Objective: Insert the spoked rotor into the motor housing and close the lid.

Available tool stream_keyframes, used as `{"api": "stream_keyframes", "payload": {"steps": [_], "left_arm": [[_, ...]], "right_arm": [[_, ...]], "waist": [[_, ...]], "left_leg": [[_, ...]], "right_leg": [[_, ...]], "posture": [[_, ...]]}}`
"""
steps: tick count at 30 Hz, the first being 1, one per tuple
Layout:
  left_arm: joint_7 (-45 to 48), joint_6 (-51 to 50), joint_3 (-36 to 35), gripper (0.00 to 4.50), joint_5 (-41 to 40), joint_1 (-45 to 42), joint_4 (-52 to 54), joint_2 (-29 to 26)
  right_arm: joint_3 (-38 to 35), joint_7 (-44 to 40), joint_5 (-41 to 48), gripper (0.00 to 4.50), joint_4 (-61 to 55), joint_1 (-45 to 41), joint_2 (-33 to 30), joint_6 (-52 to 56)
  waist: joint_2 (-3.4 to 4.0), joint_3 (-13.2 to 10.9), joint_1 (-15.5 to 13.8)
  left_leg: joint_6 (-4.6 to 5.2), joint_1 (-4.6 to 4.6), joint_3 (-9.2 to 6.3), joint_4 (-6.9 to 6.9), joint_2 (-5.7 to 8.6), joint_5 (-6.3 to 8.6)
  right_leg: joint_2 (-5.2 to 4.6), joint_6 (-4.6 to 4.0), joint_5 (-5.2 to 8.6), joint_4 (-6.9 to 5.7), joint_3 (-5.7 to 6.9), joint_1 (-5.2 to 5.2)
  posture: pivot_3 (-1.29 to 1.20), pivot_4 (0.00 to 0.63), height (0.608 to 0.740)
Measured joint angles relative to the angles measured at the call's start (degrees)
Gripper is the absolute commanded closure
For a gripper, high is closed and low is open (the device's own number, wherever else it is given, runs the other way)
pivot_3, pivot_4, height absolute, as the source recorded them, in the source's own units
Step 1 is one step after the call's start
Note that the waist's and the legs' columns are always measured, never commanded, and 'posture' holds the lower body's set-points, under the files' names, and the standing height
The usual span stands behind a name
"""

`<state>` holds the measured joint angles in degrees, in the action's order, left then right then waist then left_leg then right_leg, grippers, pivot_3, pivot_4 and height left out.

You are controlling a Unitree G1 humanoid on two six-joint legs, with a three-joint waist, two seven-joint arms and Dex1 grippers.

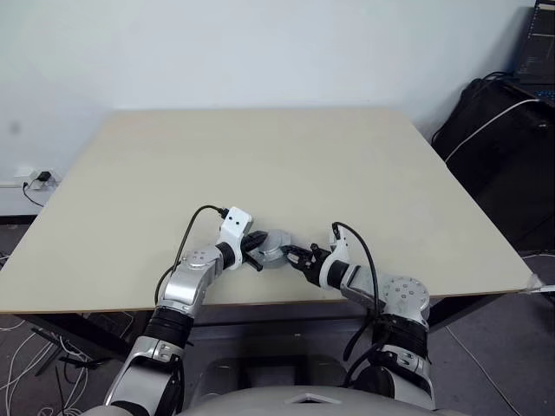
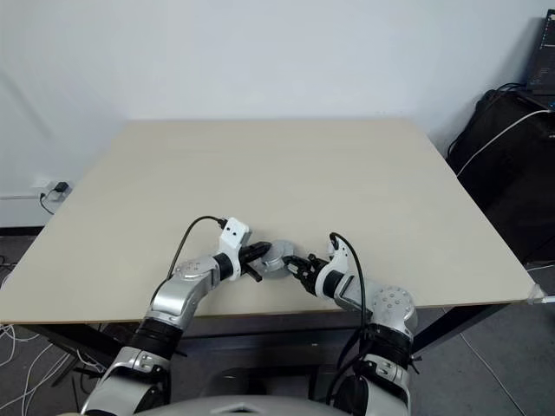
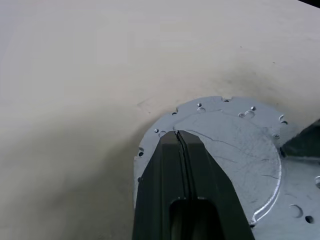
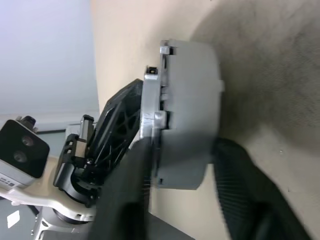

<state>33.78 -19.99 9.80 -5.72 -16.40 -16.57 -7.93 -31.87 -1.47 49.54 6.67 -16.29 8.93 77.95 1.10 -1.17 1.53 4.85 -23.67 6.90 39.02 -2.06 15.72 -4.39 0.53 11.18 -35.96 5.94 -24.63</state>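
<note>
The housing point(image 1: 274, 249), a round grey metal part with the lid point(image 3: 235, 150) on top, sits on the desk point(image 1: 260, 165) close to its near edge, about midway along that edge. The lid's flat silver face carries small holes around its rim.

The left gripper point(image 1: 254, 249) meets it from the left, its two black fingers point(image 3: 185, 185) pressed together with no gap, their tips lying on the lid's rim; nothing is pinched between them. The right gripper point(image 1: 295, 256) comes in from the right and straddles the housing: one finger point(image 4: 245, 180) lies against the round side wall, the other point(image 4: 130, 190) by the flanged lid edge. Its jaws stand partly apart around the body, but whether they actually clamp it cannot be told. In the right wrist view the housing shows edge-on, with the left gripper's fingers and white camera block beyond it.

The rest of the desk is bare pale wood. Past its far right corner stands a black bag point(image 1: 503, 147) with a white cable across it.
</note>
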Motion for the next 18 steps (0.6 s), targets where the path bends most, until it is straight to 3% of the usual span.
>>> {"api": "stream_keyframes", "payload": {"steps": [11, 18], "left_arm": [[-0.27, 0.09, -0.26, 4.5, -0.08, 0.5, 0.32, 0.25], [-6.94, 1.37, -4.83, 4.5, -2.58, 6.35, 4.95, 4.23]], "right_arm": [[0.04, 0.19, 0.03, 3.23, -0.01, 0.07, -0.04, 0.14], [-0.06, 0.21, 0.64, 3.23, -0.3, 0.53, -0.03, 0.08]], "waist": [[0.02, 0.0, 0.0], [0.04, -0.12, -0.01]], "left_leg": [[0.0, 0.01, 0.0, 0.0, 0.0, 0.0], [0.0, -0.15, 0.0, -0.03, 0.0, 0.0]], "right_leg": [[-0.01, 0.0, 0.0, 0.0, 0.0, 0.01], [-0.04, 0.0, 0.0, 0.03, -0.03, -0.11]], "posture": [[0.0, 0.0, 0.74], [0.0, 0.0, 0.74]]}}
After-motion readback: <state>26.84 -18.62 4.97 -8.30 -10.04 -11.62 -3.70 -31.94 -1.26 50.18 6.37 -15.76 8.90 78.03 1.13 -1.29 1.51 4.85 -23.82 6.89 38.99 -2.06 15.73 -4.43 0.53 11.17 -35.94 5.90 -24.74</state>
